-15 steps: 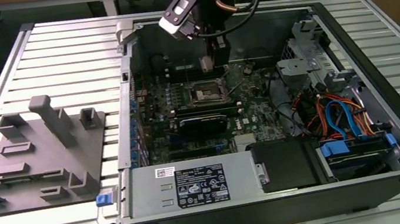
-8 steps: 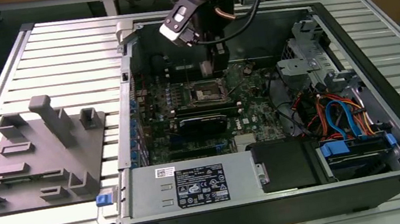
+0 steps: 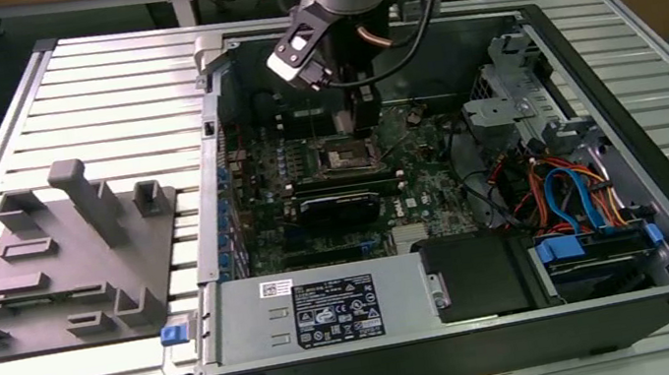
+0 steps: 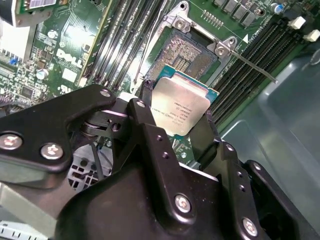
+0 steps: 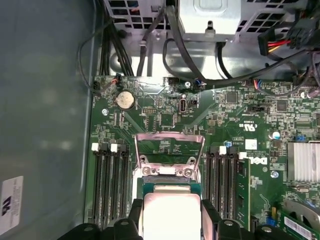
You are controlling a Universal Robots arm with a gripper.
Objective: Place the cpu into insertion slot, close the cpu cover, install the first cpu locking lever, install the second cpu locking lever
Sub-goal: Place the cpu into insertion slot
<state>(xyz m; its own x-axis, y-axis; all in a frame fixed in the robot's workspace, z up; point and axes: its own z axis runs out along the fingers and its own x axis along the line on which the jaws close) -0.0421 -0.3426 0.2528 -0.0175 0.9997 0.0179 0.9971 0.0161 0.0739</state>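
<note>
My gripper [image 4: 177,114] is shut on the cpu [image 4: 184,105], a flat square chip with a silver-grey top, clamped by two opposite edges between black fingers [image 4: 145,112]. The chip hangs tilted just above the open insertion slot [image 4: 186,51], whose bare contact field shows. In the first wrist view the cpu [image 5: 171,216] sits between the fingers [image 5: 210,220], and the cpu cover [image 5: 170,135], a thin silvery frame, is swung open off the far side of the socket. A thin locking lever [image 4: 250,63] sticks out beside the slot. In the exterior view the gripper [image 3: 363,121] hovers over the slot [image 3: 349,156].
The open computer case [image 3: 659,228] lies on a slatted table. Memory slots [image 5: 110,185] flank the socket on both sides. A finned heatsink [image 5: 305,161] and black cables [image 5: 180,50] lie nearby. A grey fixture plate [image 3: 66,257] stands at the exterior view's left.
</note>
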